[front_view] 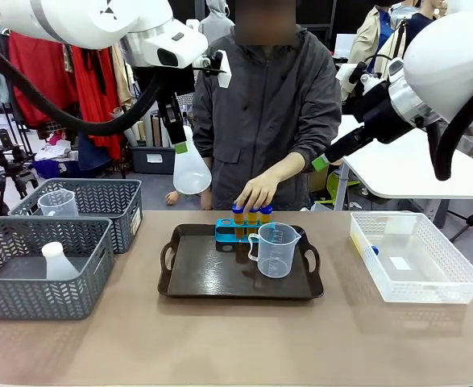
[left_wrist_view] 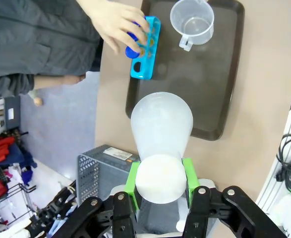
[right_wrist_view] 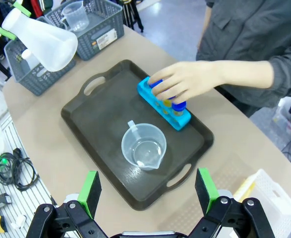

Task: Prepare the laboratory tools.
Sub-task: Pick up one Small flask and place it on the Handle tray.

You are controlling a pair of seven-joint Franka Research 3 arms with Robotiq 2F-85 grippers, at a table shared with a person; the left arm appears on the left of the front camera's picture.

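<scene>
Ideally the left gripper (front_view: pixel 180 145), clamped on the translucent white conical flask (front_view: pixel 192 173), would lower it upright onto the bare left of the dark brown handled tray (front_view: pixel 200 274) (right gripper (right_wrist_view: pixel 148 191) gaped wide).

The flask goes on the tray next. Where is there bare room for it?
The tray's left half is bare, between its left handle and the measuring cup. The far edge is crowded: the tube rack and a person's hand on it. The flask hangs in the air.
</scene>
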